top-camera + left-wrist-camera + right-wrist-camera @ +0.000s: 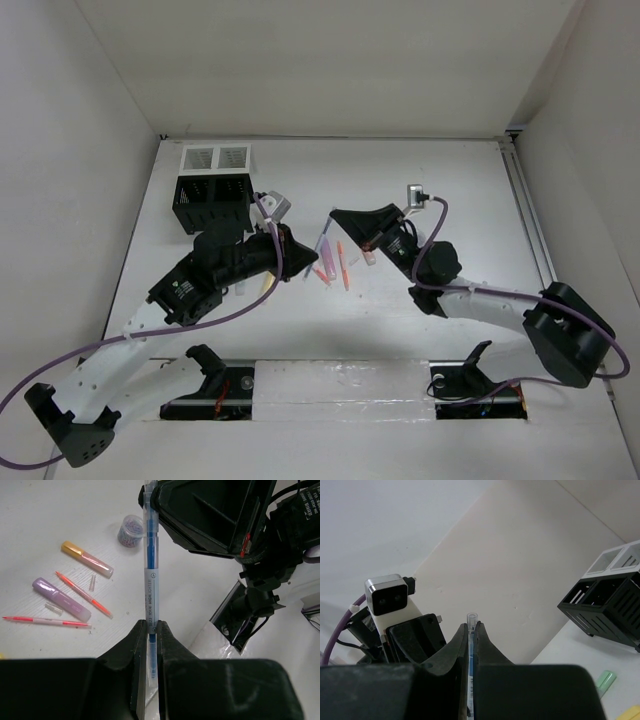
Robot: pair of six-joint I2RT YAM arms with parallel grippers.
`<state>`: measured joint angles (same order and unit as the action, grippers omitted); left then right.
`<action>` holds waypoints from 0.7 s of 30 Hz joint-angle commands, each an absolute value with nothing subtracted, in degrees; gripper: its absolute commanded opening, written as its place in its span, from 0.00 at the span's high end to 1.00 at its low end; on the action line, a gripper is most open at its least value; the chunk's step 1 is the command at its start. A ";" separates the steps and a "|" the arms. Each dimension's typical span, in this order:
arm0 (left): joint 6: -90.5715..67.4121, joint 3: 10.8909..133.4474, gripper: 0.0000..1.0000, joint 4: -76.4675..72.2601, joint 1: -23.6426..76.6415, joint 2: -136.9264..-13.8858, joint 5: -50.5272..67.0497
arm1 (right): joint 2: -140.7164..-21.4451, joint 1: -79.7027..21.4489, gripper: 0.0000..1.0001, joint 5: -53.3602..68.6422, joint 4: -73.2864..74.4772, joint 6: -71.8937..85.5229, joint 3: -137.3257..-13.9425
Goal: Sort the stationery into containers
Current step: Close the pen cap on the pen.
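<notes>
L gripper [151, 626], lower centre of left wrist view, pinches the blue pen [149, 580]. R gripper [473, 627] clamps its other end (prob. a handover, or pulling the cap). At right of the right wrist view: black organiser [612, 625], white organiser [619, 556] behind. What is inside, I cannot tell.

The white worktop [440, 200] carries a black organiser [212, 203] with a white organiser [215, 158] just behind, upper left. Mid-frame lie a purple marker [61, 598], an orange marker [86, 558] and a round tub [130, 530].
</notes>
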<state>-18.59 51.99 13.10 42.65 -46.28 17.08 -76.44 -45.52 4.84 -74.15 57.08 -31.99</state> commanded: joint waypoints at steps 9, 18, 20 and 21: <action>-21.36 52.20 1.00 6.24 42.45 -44.65 14.07 | -76.55 -47.20 1.00 8.09 -74.55 56.34 -35.51; -20.13 54.93 1.00 6.24 42.45 -46.93 14.06 | -75.50 -47.72 1.00 10.37 -68.12 53.36 -36.04; -19.60 55.45 1.00 6.24 42.45 -46.93 14.06 | -74.98 -47.72 1.00 11.42 -65.06 52.21 -36.74; -19.60 55.46 1.00 6.24 42.45 -46.93 14.06 | -74.97 -48.25 1.00 11.43 -64.00 51.69 -37.52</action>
<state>-20.38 52.01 12.67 42.65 -47.11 15.66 -76.20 -46.19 5.54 -68.93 54.19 -35.11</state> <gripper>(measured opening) 0.036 0.045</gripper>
